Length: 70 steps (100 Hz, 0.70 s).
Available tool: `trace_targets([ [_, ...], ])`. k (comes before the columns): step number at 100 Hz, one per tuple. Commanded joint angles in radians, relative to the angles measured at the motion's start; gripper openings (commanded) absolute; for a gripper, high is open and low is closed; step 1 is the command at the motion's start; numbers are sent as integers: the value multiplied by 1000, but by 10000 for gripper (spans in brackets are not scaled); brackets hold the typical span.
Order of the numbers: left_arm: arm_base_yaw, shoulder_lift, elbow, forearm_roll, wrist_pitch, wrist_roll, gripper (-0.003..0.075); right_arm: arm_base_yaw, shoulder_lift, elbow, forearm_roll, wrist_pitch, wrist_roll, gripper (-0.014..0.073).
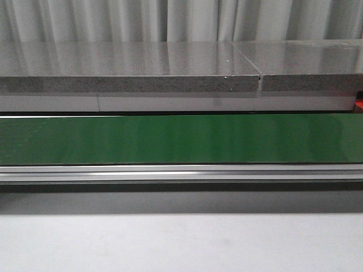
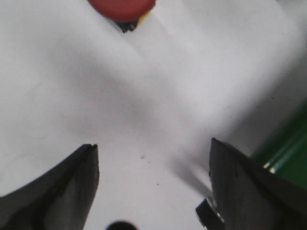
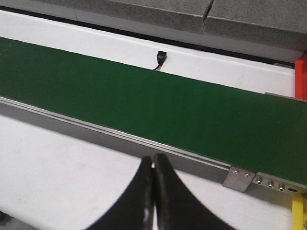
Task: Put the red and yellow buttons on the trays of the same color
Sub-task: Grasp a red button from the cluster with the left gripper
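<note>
A red button [image 2: 122,7] lies on the white table top at the edge of the left wrist view, cut off by the frame, with a yellow sliver [image 2: 144,18] and a dark bit at its rim. My left gripper [image 2: 153,143] is open over bare white surface, a short way from that button, with nothing between its fingers. My right gripper [image 3: 153,159] is shut on nothing, over the white table just before the belt's metal rail. A red piece [image 3: 301,76] and a yellow piece [image 3: 298,211] show at the frame's edge; whether they are the trays I cannot tell. The front view shows neither gripper.
A green conveyor belt [image 1: 181,139] runs across the table, with an aluminium rail [image 1: 181,173] along its near side and grey stone slabs [image 1: 130,68] behind. A metal bracket [image 3: 240,178] sits on the rail. A small black plug [image 3: 160,57] lies beyond the belt.
</note>
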Motion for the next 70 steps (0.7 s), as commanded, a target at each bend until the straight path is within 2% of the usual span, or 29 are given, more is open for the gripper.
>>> trace_targets([
  [1,12,9,-69,12,-17,-1,483,2,5,-23,7,-67,-7,-106],
  [37,32,114,-207,31,-104,-5,483,2,5,-23,7,-67,-7,-106],
  [70,32,200,-276,31,-126,-5,481,1,5,-23,7,-67,-7,-106],
])
